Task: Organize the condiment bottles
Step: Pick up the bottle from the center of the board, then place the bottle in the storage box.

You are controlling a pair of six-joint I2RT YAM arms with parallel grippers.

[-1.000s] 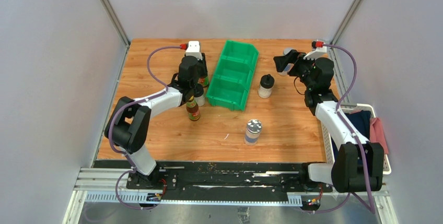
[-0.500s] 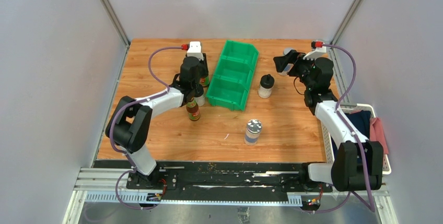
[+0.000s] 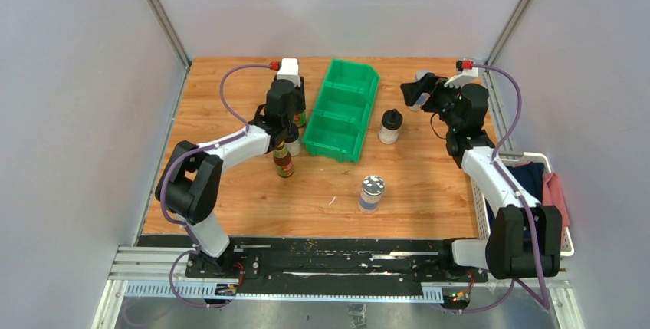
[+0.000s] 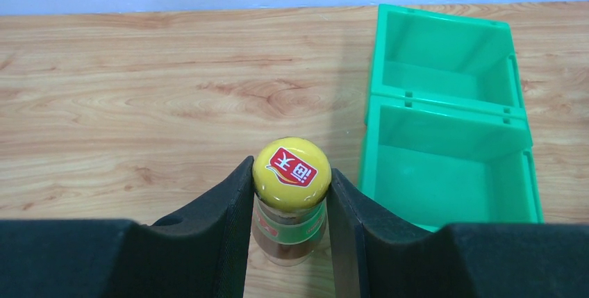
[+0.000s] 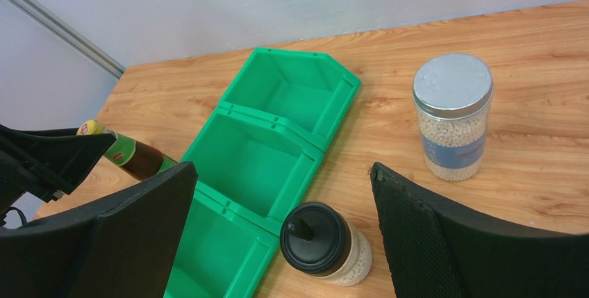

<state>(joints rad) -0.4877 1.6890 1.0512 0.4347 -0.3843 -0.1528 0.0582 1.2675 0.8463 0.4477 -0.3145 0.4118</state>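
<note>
My left gripper (image 4: 290, 167) is shut on the yellow cap of a slim brown sauce bottle (image 4: 288, 225), just left of the green bin (image 4: 451, 166). In the top view this gripper (image 3: 296, 114) and bottle (image 3: 300, 120) are by the bin's left wall. The second brown bottle (image 3: 283, 162) stands nearer. A pale shaker (image 3: 294, 145) is mostly hidden under the left arm. My right gripper (image 5: 281, 167) is open above a black-capped shaker (image 5: 321, 242). One silver-lidded jar (image 5: 453, 114) stands beyond it. The other jar (image 3: 371, 192) stands at the front centre.
The green three-compartment bin (image 3: 343, 110) has nothing in it and lies at the table's back centre. A white basket with cloths (image 3: 556, 191) hangs off the right edge. Grey walls close the back and both sides.
My left gripper has barely moved, with the brown bottle in it. The right arm and the other bottles have not moved.
</note>
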